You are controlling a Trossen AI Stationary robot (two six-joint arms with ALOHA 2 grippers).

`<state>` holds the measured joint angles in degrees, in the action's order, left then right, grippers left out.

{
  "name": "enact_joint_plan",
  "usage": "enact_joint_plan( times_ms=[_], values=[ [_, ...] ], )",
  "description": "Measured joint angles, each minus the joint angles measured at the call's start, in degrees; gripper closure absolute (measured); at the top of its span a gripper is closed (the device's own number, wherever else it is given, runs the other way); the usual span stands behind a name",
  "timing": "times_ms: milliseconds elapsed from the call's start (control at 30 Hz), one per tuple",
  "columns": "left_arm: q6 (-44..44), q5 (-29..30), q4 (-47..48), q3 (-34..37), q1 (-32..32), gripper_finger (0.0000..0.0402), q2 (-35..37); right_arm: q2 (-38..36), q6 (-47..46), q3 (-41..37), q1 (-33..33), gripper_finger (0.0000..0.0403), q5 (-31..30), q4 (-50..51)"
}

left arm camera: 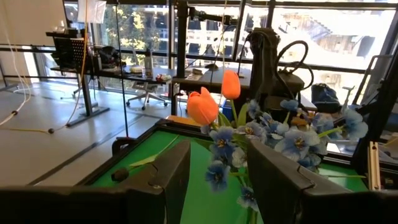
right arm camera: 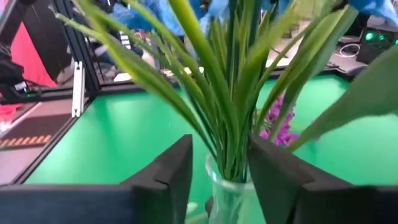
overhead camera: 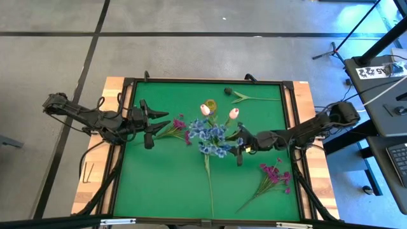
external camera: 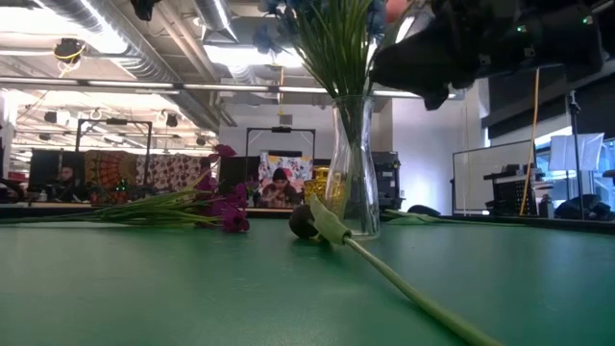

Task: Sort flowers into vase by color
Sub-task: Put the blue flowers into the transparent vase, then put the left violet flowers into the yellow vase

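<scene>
A clear glass vase (external camera: pixel 351 163) stands mid-table holding blue sprays (overhead camera: pixel 210 135) and two white-pink tulip buds (overhead camera: pixel 205 109) (overhead camera: pixel 233 113). My right gripper (right arm camera: pixel 221 162) (overhead camera: pixel 237 146) is open at the vase's right, level, its fingers either side of the green stems (right arm camera: pixel 230 124) just above the neck (right arm camera: pixel 227 193). My left gripper (overhead camera: pixel 156 127) (left arm camera: pixel 217 168) hovers open at blossom height, left of the vase. A magenta spray (overhead camera: pixel 179 125) (external camera: pixel 226 207) lies on the mat below it. A dark tulip (external camera: pixel 303 221) lies by the vase's foot, its stem (overhead camera: pixel 208 184) running toward the near edge. My right gripper has the vase's bundle of stems (right arm camera: pixel 239 149) between its open fingers, coming level from the table's right. The stems run close along one finger (right arm camera: pixel 273 174); whether it touches them I cannot tell. The stems stand upright in the vase.
A second magenta spray (overhead camera: pixel 275 175) lies near the right front corner. Another dark tulip (overhead camera: pixel 227 91) lies at the far edge, its stem (overhead camera: pixel 257 98) pointing right. A black frame (overhead camera: pixel 127 127) borders the green mat. People sit in the room behind.
</scene>
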<state>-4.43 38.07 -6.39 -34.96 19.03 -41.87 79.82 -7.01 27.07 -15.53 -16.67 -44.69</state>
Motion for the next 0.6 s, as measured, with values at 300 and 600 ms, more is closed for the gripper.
enact_joint_plan(
  times_ms=[300,600],
  values=[
    [-0.15,0.01,0.00,0.00,0.00,0.0248,0.00,-7.04,-3.66,0.00,0.03,0.0177,-0.26,14.30],
    [-6.56,0.43,8.52,0.01,-0.01,0.0248,0.00,-16.61,-10.87,0.00,-0.61,0.0159,5.10,29.47]
  ],
)
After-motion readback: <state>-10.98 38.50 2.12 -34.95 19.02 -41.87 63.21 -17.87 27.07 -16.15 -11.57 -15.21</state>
